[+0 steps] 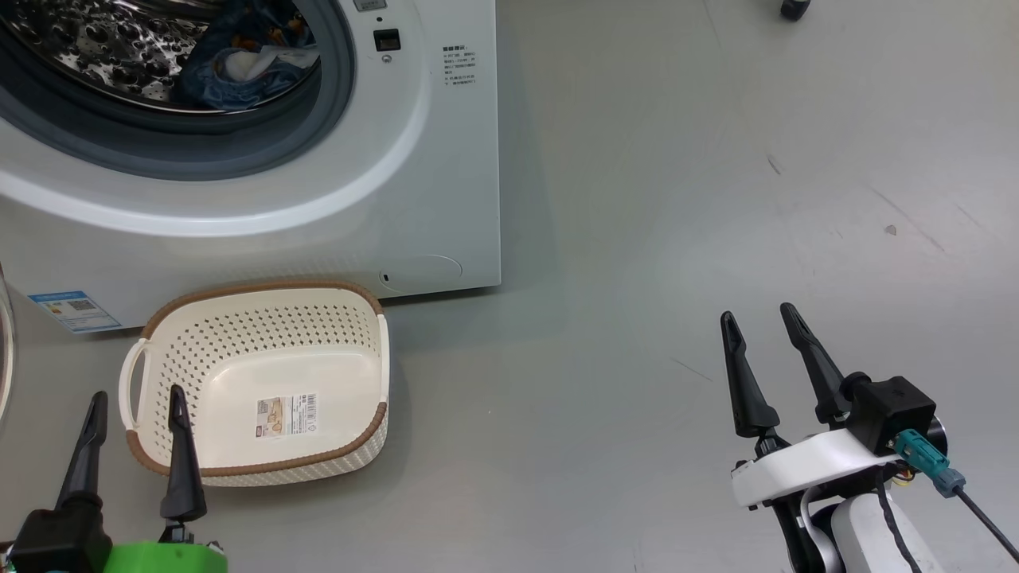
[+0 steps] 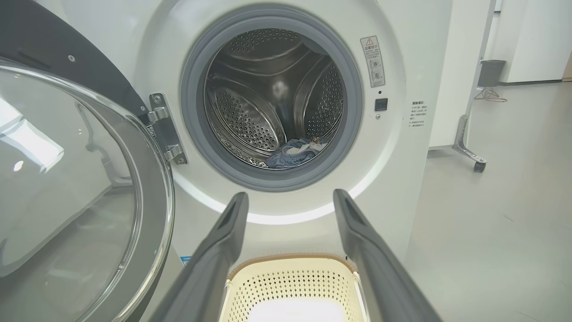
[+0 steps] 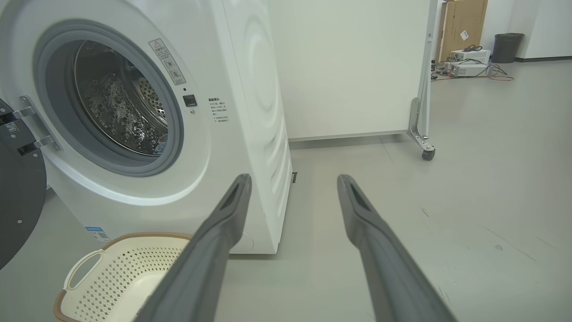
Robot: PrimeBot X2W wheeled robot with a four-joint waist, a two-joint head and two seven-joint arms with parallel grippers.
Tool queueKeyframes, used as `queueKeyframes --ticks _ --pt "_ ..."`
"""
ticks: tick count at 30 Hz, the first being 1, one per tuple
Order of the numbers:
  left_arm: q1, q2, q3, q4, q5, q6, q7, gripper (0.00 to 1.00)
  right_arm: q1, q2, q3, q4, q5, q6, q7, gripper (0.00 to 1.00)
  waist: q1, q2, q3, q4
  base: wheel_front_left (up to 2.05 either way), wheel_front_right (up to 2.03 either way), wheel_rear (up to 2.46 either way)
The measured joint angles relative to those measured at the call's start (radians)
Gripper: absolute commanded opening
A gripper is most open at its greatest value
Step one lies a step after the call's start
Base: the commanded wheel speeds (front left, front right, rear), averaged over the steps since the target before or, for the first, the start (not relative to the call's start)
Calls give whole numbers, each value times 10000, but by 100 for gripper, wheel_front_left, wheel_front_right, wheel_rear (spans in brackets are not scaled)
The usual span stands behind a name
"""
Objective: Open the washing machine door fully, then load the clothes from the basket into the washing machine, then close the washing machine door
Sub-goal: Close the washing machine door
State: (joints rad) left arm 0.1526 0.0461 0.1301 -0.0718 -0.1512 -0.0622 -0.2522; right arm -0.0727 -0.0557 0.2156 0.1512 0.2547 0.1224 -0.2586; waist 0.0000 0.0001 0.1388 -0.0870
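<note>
The washing machine (image 1: 334,207) stands at eleven o'clock, its door (image 2: 67,179) swung wide open at nine. A wheeled white partition (image 3: 348,67) stands past it at one. The basket (image 1: 263,374) sits on the floor just before the machine, between it and the left gripper (image 1: 138,393). The clothes (image 1: 239,72) lie in the drum. That gripper and the right gripper (image 1: 757,312) hover with fingers spread, holding nothing.

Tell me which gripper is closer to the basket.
The left gripper: in the head view its open jaws overlap the left end of the basket. The right gripper hangs over the floor, well off to the other side.
</note>
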Motion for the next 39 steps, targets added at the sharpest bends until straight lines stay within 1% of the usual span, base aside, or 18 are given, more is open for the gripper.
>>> queueKeyframes --ticks 15,17,25,28,35,39 --pt "2 -2 -249 23 -59 15 2 100 33 -6 -23 81 -19 0 0 100 0 0 -248 137 -5 5 0" --pt "9 -2 -244 19 -59 88 0 100 67 -4 21 84 -21 0 0 100 0 0 -292 164 0 0 0" --pt "124 -2 -347 81 -61 100 0 100 311 -44 96 165 -33 0 0 100 0 0 -495 254 0 0 0" --pt "184 -4 -339 86 -65 198 0 100 316 -61 98 165 -33 0 0 100 0 0 -513 274 0 0 0" --pt "226 -4 -397 230 -77 205 2 100 420 -81 0 165 -35 0 0 100 1 0 -620 430 0 0 0" --pt "323 -2 -384 219 -82 405 0 100 436 -77 12 144 -36 0 0 100 1 0 -667 545 0 0 0"
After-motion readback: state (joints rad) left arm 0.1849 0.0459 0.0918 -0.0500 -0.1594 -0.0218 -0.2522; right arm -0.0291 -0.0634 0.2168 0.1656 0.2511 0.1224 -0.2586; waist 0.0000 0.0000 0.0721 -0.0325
